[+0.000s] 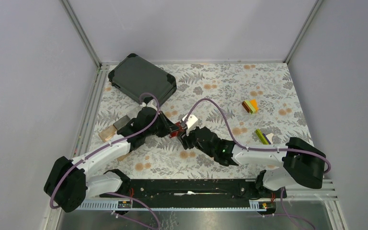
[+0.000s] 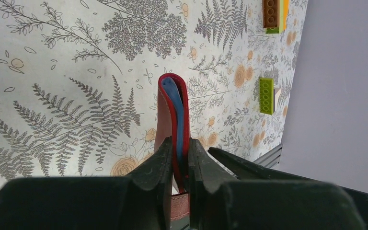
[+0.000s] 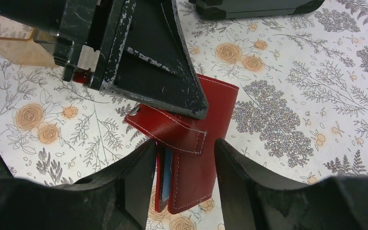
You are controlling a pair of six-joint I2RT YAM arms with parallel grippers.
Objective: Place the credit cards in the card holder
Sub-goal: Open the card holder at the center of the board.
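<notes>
a fern-and-rose printed cloth (image 1: 220, 86) covered the table, with plain grey walls on 3 sides. near the middle, the left gripper (image 2: 181, 154) was clamped on the red card holder (image 2: 163, 120), pressing its 2 leaves together. 1 light blue card (image 2: 175, 103) sat inside the fold, so at least 1 looked stowed. i could not tell whether more were in there, and no loose cards showed clearly on the cloth. the right gripper (image 3: 184, 148) had its jaws apart on either side of the holder's snap tab (image 3: 172, 127), gripping nothing. by my reading the task was near its end. a dark hard case (image 1: 143, 78) lay far left, a wooden-based box (image 1: 111, 130) near left, and small coloured blocks (image 1: 250, 106) to the right.
</notes>
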